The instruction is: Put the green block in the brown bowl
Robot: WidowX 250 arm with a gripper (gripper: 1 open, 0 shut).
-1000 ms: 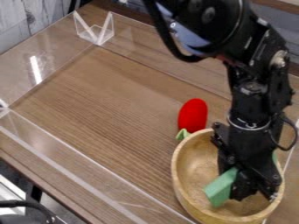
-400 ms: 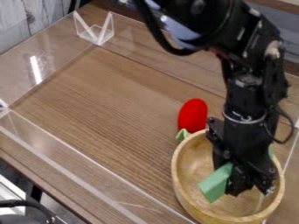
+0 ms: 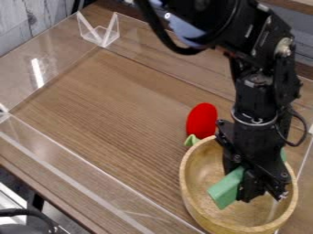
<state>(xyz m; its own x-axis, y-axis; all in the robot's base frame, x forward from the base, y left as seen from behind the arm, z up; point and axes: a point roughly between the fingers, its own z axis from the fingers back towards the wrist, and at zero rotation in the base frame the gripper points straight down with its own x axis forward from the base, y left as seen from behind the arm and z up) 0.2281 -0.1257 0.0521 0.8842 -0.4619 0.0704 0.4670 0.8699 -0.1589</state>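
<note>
The brown bowl (image 3: 203, 208) is a wide light wooden bowl at the lower right of the table. Inside it, tilted, is the green block (image 3: 228, 190), a small mint-green bar. My gripper (image 3: 251, 183) points straight down into the bowl, and its black fingers are shut on the block's middle. The block's lower end hangs just above the bowl's floor; whether it touches I cannot tell. The black arm rises from the bowl toward the top of the view.
A red rounded item with a green stem (image 3: 200, 120) lies on the wood just behind the bowl's rim. Clear acrylic walls (image 3: 37, 73) border the wooden table on the left and front. A clear stand (image 3: 98, 29) sits at the far left corner.
The gripper and the green block have shifted very slightly left and up inside the bowl. The grip is unchanged.
</note>
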